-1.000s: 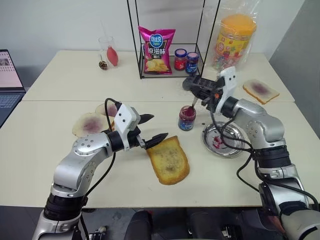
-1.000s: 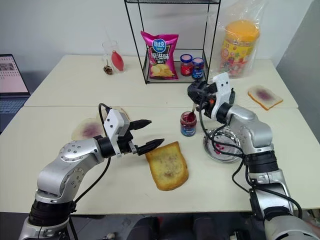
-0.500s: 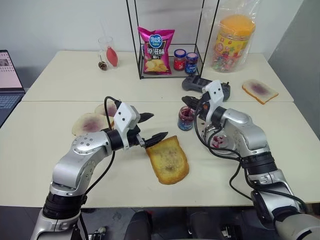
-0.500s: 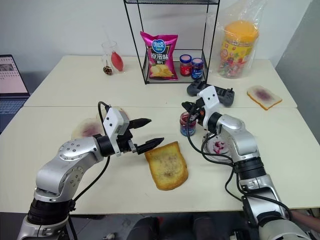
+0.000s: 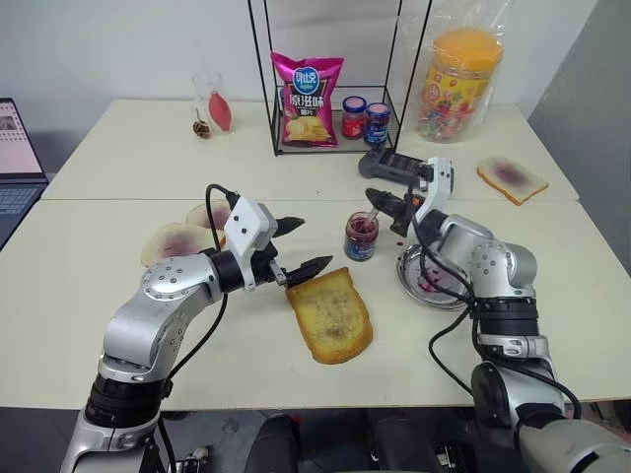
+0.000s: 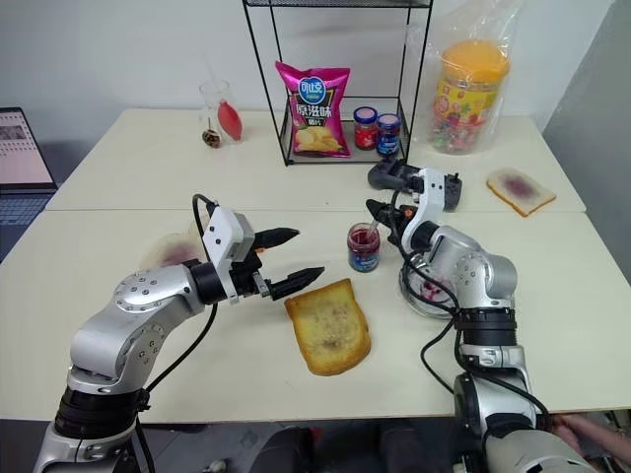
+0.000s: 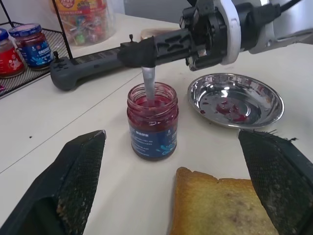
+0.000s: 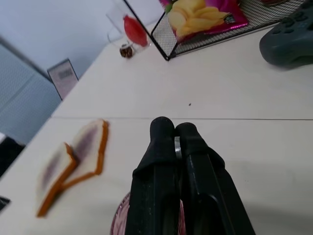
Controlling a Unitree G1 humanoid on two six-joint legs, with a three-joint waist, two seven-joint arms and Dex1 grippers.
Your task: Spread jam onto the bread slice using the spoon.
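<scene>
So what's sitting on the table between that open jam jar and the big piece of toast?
Nothing: in the left wrist view only bare tabletop separates the jam jar from the near edge of the bread slice.

office or lab (not a kitchen), pale desks [image 5: 118, 158], laptop [image 5: 15, 163], plain wall
</scene>
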